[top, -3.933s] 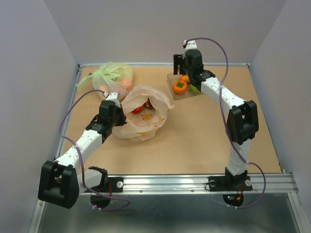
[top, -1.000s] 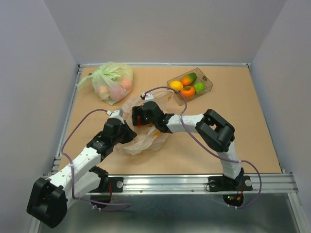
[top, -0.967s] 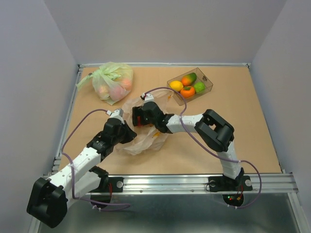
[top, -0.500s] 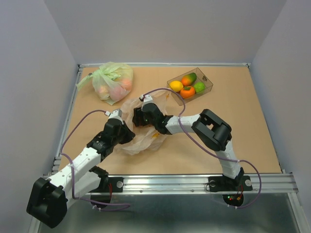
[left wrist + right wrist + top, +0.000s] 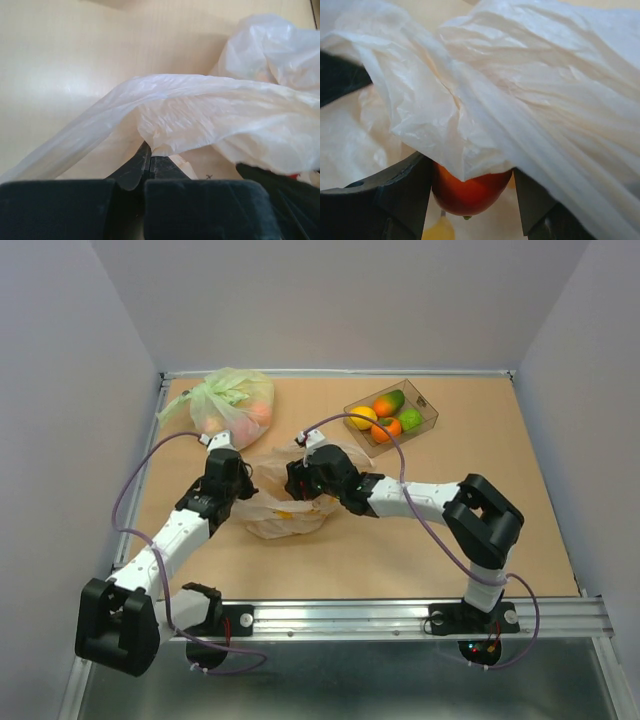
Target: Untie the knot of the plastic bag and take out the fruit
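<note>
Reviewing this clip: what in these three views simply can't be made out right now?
- Right wrist view: the plastic bag drapes the top of the red-orange fruit in the right claw; the claw tips are hidden.
- Left wrist view: film pinched in the left claw blocks the bag's inside.
- Top view: both claws' tips sit under wrists and film; remaining fruit cannot be counted.
- The knot: not identifiable in any view.

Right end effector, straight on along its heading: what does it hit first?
The bag film. It drapes across the front of the right end effector, over the red-orange fruit between its fingers. What lies behind the film is hidden.
</note>
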Motion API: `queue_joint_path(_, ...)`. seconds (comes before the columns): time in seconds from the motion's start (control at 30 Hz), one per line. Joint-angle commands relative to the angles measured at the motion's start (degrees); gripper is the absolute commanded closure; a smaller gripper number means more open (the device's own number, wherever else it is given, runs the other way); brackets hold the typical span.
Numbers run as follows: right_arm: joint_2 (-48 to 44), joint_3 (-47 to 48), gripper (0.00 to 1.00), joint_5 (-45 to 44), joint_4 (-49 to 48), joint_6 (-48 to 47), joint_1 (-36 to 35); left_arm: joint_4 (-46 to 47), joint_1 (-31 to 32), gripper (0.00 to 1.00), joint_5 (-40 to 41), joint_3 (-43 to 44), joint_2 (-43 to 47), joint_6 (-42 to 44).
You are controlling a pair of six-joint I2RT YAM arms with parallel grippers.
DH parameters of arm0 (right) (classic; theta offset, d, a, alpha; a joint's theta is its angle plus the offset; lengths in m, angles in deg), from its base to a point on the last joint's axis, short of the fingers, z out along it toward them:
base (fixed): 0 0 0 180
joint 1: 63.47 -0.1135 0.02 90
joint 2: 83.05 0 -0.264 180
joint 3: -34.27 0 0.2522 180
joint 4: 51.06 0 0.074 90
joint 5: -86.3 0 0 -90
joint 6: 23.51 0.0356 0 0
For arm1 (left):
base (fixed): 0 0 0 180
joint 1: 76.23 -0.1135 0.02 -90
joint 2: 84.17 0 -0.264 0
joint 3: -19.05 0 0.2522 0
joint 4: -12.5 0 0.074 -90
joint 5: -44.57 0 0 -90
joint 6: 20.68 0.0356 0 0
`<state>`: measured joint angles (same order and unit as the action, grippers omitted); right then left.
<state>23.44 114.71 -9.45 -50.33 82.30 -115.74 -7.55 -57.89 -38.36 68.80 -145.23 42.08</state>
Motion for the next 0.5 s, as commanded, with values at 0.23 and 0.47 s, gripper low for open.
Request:
queue_joint_path(0.23,-5.6,-0.8,0.78,1.2,8.7,-5.3,0.2,2.6,-3.8,1.00,10.2,6.3,-2.1,11.7)
queue_joint_path(0.47,-0.5,0.4,0.78,-0.7,9.2,-0.2,0.1,2.6,-4.1,1.00,-1.4,0.0,4.7,6.4)
